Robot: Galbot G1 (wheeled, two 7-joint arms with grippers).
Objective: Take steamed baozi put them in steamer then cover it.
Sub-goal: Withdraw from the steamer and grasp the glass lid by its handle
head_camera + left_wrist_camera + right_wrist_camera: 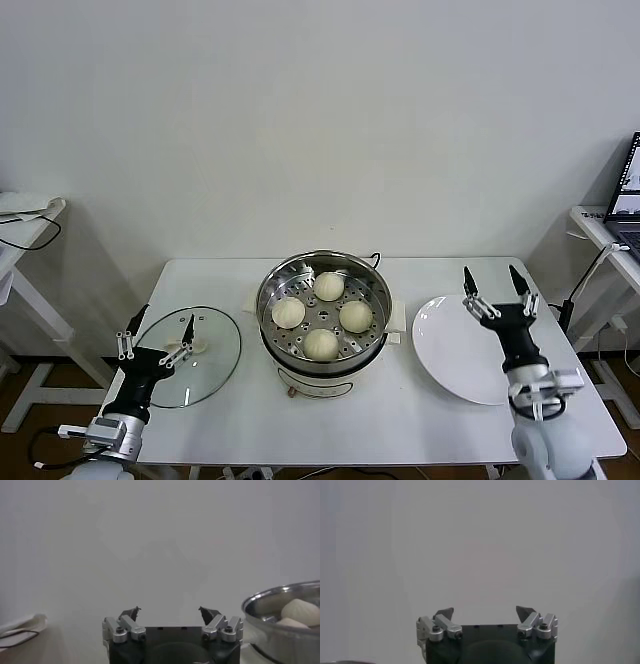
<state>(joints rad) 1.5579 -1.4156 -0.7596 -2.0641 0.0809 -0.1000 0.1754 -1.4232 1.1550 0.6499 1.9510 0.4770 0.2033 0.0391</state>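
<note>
- Baozi [321, 314], four in all, sit on the perforated tray inside the steamer [322, 312] at the middle of the desk [400, 420]; the loading looks finished and the covering is what remains.
- Left pincer [158, 336] hovers with its fingers spread and empty over the glass lid [190, 356], which lies flat on the desk just to the left of the steamer.
- Right pincer [497, 291] is likewise spread and holds nothing, raised above the white plate [462, 348], which is bare.
- Doing the cover step well probably means the left pincer drops onto the lid's white handle [199, 346], pinches it squarely, lifts the lid level, carries it right and sets it centred on the steamer rim.
- A tilted lid could catch on the rim or press the buns, so a level carry and a slow descent seem wise.
- Side handles of the steamer jut out toward the lid and the plate; the left one lies along the lid's path and should be cleared by lifting high enough.
- Right arm stands well apart from that path, so it need not move.
- Side tables stand at both edges of the head view, with a laptop [628, 195] at the right, all away from the work.
</note>
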